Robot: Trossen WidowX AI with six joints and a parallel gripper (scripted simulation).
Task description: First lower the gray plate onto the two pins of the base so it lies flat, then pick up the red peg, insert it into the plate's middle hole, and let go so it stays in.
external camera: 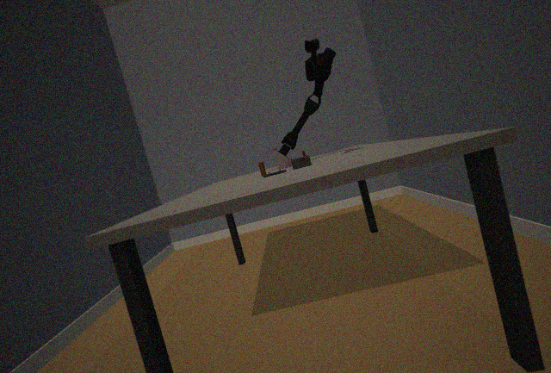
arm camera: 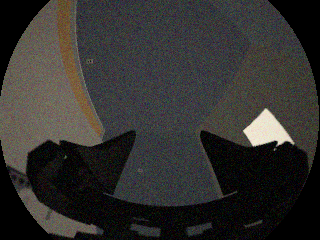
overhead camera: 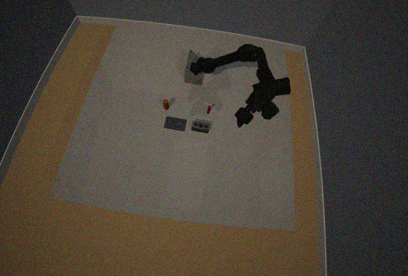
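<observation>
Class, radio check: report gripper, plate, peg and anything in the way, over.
Gripper open, empty, high above the table. Gray plate flat on the table beside the base, not on the pins. Red peg untouched. Orange cylinder off to the side, nothing blocking.

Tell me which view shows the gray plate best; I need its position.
Top view: the plate lies flat on the table beside the base. Exterior shows only a small dark block. The wrist view misses it.

Pins on base: too small to resolve in top view. Gray plate holes visible under grain. Surface items in exterior view tiny, partly overlapping.
</observation>
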